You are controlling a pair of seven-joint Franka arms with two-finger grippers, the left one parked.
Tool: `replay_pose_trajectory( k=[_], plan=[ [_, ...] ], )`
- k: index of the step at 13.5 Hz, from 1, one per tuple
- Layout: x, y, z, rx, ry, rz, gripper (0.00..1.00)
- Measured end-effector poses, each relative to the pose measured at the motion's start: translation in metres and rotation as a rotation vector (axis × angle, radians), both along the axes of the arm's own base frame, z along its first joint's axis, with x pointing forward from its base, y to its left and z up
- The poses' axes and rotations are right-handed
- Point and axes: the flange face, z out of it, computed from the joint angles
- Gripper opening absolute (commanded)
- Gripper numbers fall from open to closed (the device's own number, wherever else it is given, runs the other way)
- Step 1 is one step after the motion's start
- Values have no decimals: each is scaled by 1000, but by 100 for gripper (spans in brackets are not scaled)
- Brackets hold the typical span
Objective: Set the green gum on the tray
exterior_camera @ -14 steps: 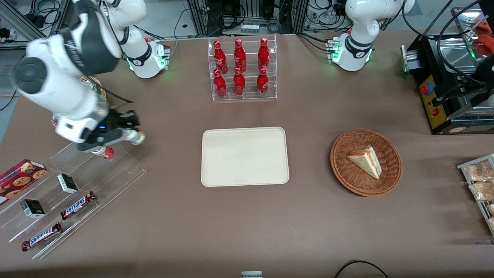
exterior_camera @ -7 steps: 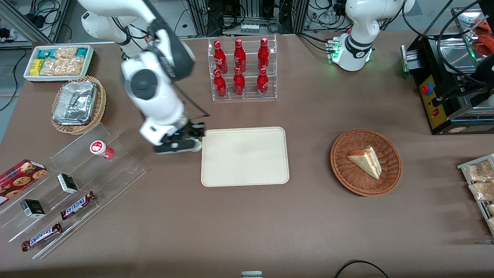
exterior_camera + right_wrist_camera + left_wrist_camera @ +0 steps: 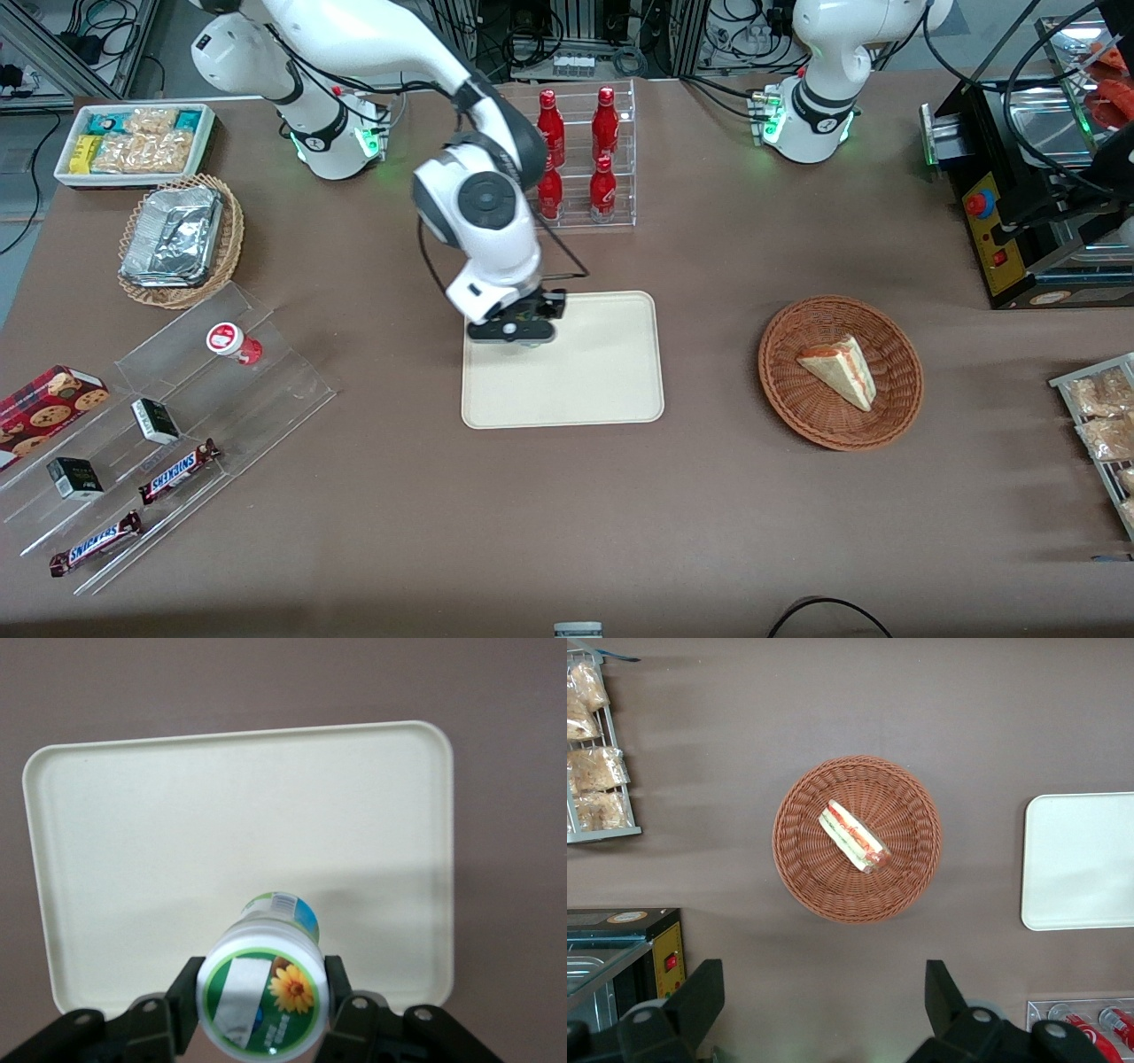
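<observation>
On the clear stepped stand [image 3: 168, 416] at the working arm's end of the bench, nearest the front camera, lie two Snickers bars [image 3: 179, 470], two small dark boxes [image 3: 155, 420] and a cookie box [image 3: 49, 401]; on its top step a red-labelled canister [image 3: 232, 342] stands upright.

The tray [image 3: 602, 381] lies flat in the middle of the bench. The gripper [image 3: 524, 331] hangs over the tray's corner that is farther from the camera and toward the working arm. In the right wrist view its fingers [image 3: 347, 1005] press against both sides of the green gum [image 3: 263, 996], closed only as far as the canister's width allows; the gum is held lid toward the wrist camera, above the tray's [image 3: 177, 833] bare surface and clear of it.

Toward the parked arm's end, level with the tray, a wicker basket [image 3: 895, 416] holds a sandwich wedge [image 3: 840, 370].

Farther from the camera than the tray stands a clear rack of red bottles [image 3: 585, 159], partly hidden by the arm. Near the working arm's farther corner sit a foil tray in a wicker basket [image 3: 177, 239] and a white bin of snack packets [image 3: 133, 142].
</observation>
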Motion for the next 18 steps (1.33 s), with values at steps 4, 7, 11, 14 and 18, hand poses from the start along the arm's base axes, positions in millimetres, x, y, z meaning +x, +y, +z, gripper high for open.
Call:
replay_pose_trajectory(
  k=[4, 7, 11, 14, 18],
  plan=[
    [2, 14, -43, 4, -32, 5, 0],
    [1, 17, -64, -5, -30, 12, 0],
    [-7, 27, -87, 4, -21, 20, 0],
    [-8, 29, -97, 13, -15, 12, 93],
    [-7, 28, -96, 24, -9, 4, 100]
  ],
)
